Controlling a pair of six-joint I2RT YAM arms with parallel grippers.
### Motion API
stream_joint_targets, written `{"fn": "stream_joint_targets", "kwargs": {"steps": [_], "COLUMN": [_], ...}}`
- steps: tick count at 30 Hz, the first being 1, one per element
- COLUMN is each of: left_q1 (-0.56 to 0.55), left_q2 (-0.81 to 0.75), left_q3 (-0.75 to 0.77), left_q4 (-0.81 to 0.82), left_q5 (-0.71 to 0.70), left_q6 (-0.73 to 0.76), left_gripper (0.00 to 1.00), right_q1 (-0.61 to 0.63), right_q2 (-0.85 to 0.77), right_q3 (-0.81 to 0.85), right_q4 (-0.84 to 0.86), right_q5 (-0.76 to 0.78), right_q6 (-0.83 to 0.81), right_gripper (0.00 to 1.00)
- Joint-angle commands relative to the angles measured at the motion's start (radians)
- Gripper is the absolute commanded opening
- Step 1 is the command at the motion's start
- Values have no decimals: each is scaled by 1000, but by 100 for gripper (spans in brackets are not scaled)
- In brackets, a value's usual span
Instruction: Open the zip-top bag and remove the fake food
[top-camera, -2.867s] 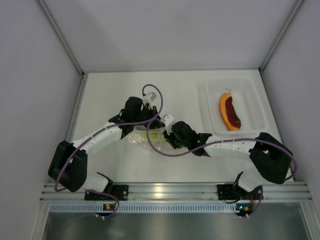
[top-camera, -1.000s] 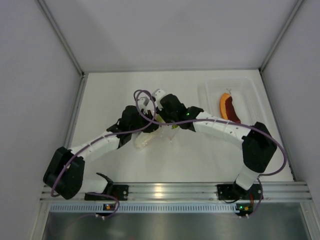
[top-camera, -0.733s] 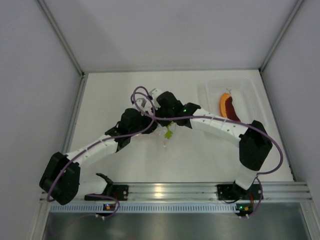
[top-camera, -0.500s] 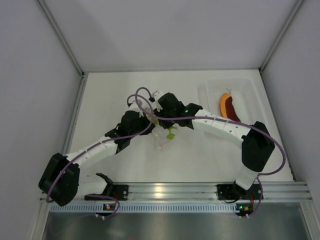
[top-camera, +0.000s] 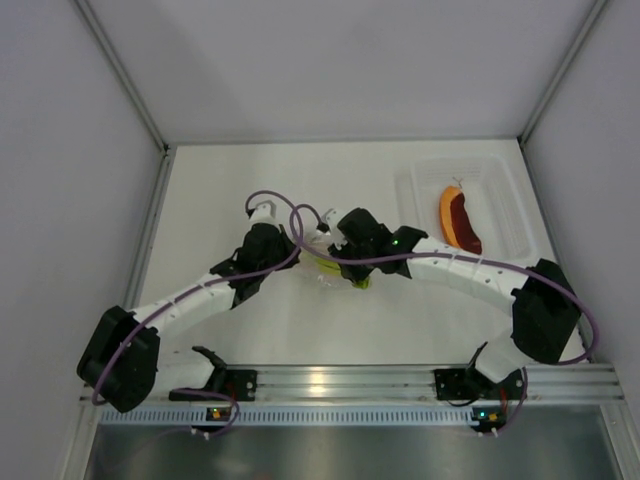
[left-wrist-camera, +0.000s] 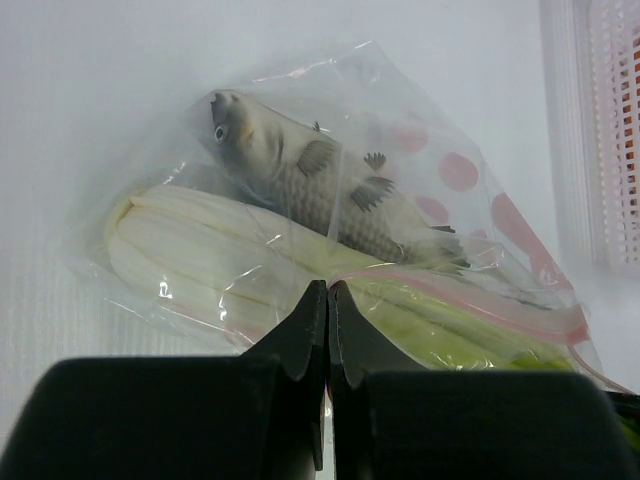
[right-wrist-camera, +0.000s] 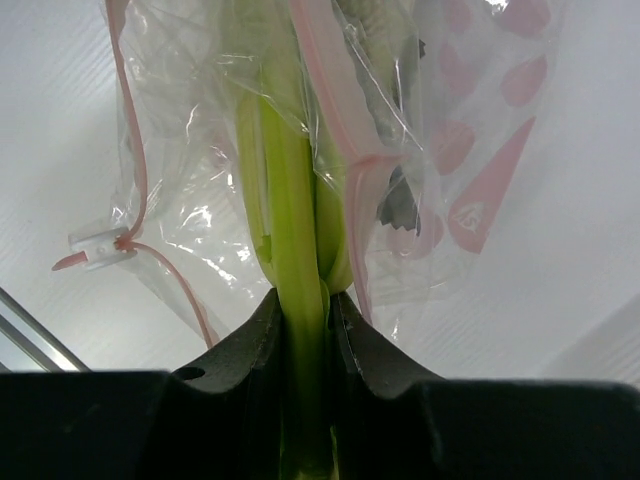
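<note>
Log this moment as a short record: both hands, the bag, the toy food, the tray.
left hand: shut, pinching the plastic of the zip-top bag
right hand: shut on the green end of the leek stalk
zip-top bag: mouth open, pink zip strips apart
leek stalk: white end inside the bag, green end out through the mouth
fish: inside the bag, against the leek stalk
orange slice: in the tray, at the table's far right
</note>
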Motion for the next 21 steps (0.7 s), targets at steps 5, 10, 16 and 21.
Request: {"fn": "stream_joint_targets", "kwargs": {"steps": [5,10,16,21], "left_q1": [10,-42,-60,-60], "left_q2": [-56,-134,-150,-138], "left_q3": [-25,-41,-34,-39], "left_q4": [25,102,104,104], "left_q5": [-3,46,72,79], "left_q6": [3,17,60,74], "left_gripper": [0,0,0,0], "right_q1": [-22,-8,10,9], "right_q2": [37,137,218,225], "right_q3": [69,201,218,139], "right_q4": [-46,2,83,151], "right_q5": [22,-7,-86,-109], "right_q6": [23,83,37,25], "right_gripper": [0,3,24,34]}}
